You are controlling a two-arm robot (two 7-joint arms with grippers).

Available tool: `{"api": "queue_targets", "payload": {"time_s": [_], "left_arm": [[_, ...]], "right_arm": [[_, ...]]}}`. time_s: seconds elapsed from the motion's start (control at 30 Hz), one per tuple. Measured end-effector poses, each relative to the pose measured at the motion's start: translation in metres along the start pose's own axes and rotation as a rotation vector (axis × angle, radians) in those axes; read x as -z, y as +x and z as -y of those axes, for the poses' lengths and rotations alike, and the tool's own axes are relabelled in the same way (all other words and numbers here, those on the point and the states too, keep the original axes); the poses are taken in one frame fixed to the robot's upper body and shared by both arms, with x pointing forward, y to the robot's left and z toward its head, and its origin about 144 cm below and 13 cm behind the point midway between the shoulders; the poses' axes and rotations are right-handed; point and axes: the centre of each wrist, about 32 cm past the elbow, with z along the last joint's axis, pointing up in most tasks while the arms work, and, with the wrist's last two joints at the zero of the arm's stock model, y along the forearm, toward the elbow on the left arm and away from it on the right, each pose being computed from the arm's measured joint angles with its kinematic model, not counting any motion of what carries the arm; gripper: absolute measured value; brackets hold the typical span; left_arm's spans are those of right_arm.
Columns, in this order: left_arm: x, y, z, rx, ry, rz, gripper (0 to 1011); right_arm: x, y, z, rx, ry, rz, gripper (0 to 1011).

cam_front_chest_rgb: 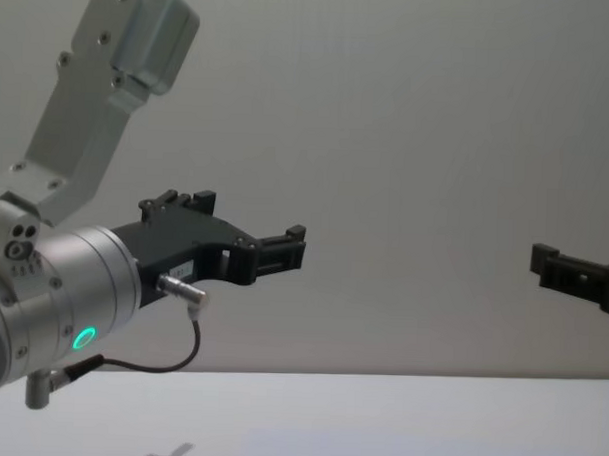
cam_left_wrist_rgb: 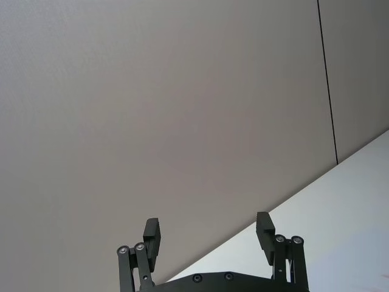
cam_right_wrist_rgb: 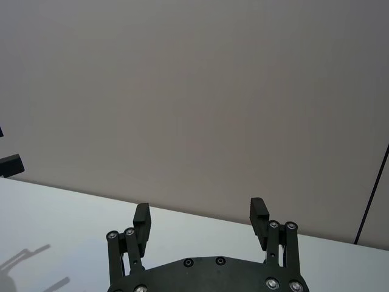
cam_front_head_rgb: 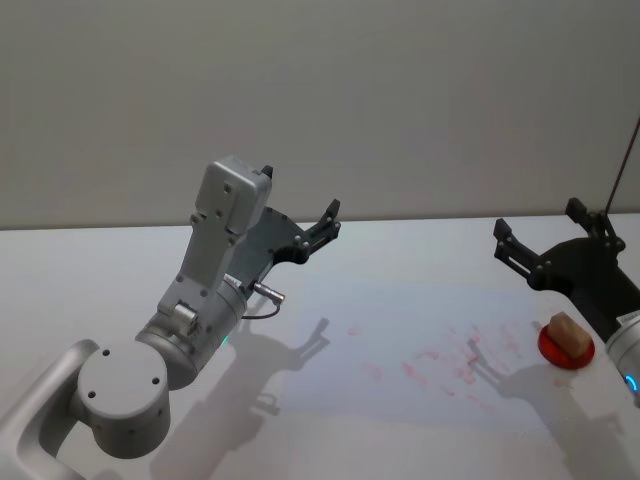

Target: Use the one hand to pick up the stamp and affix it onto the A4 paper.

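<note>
Right gripper [cam_front_head_rgb: 536, 217] is up in the air over the table's [cam_front_head_rgb: 100, 280] right side, jaws spread wide, holding nothing; the stamp [cam_front_head_rgb: 568, 331] sits on a red round pad [cam_front_head_rgb: 552, 351] just below and in front of it, off the right edge of the A4 paper [cam_front_head_rgb: 400, 330]; paper lies flat mid-table with red smudges on it; left gripper [cam_front_head_rgb: 300, 190] is raised on the left, also spread and empty.
</note>
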Motion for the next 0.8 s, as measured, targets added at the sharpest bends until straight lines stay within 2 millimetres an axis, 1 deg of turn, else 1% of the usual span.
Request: {"api": "queue_targets", "payload": {"time_s": [0.8], "left_arm": [[0.0, 0.0, 0.0, 0.0, 0.0, 0.0, 1001]], "right_arm": [[0.0001, 0.0003, 0.0, 0.0, 0.0, 0.001, 1001]]}}
